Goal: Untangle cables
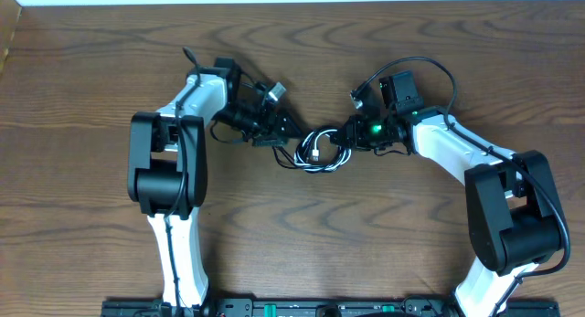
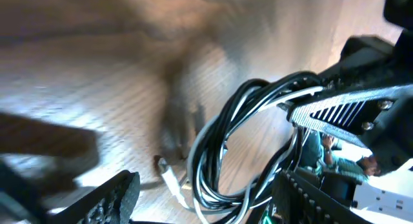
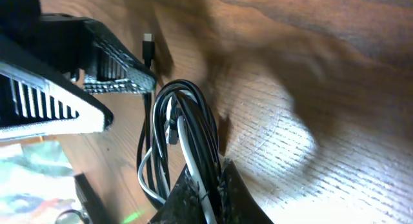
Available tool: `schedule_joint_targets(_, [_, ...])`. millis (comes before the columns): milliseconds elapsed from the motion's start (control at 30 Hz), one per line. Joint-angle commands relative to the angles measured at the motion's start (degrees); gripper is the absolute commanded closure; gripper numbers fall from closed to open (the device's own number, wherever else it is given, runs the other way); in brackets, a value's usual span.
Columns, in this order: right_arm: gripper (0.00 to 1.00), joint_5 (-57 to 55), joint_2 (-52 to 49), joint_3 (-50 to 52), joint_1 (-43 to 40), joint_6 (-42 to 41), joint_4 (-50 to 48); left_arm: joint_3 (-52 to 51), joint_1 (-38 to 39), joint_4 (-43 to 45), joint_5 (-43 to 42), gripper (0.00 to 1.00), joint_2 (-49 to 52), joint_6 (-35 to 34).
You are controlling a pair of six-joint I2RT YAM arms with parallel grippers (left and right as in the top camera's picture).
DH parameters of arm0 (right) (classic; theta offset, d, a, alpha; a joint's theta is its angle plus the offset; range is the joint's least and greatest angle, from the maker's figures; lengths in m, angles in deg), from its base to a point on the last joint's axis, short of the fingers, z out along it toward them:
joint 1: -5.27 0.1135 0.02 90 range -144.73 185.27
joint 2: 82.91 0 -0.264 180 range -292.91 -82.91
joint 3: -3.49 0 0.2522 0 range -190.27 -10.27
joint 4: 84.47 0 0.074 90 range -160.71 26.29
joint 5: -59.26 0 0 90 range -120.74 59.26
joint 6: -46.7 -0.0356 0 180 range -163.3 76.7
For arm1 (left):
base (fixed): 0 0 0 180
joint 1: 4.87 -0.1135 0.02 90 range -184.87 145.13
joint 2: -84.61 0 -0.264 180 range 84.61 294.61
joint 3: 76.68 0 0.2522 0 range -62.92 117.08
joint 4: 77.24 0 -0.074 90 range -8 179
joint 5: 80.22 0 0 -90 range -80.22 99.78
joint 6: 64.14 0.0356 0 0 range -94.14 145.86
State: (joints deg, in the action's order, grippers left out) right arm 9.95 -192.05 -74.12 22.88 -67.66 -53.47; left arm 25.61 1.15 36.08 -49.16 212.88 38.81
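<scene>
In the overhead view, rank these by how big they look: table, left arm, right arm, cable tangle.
1. Table
2. Left arm and right arm: they look about alike, so not ranked apart
3. Cable tangle, the smallest

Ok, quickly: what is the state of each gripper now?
left gripper: open.
right gripper: shut on the cables.
</scene>
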Motion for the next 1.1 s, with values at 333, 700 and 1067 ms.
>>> schedule_joint_targets(333, [0.99,1.95,0.13,0.17,-0.70,-21.40,-3.69,1.51,-0.70,-2.51,14.84,0.31,-11.45,-6.43])
schedule_joint_targets(700, [0.99,1.97,0.13,0.17,-1.84,-27.41,-7.65,0.72,0.26,-7.02,34.14,0.31,-17.31,-31.61])
schedule_joint_targets(1067, [0.99,3.85,0.13,0.17,-1.81,-31.34,-10.47,-1.22,3.98,3.39,34.14,0.31,-17.03,-48.94])
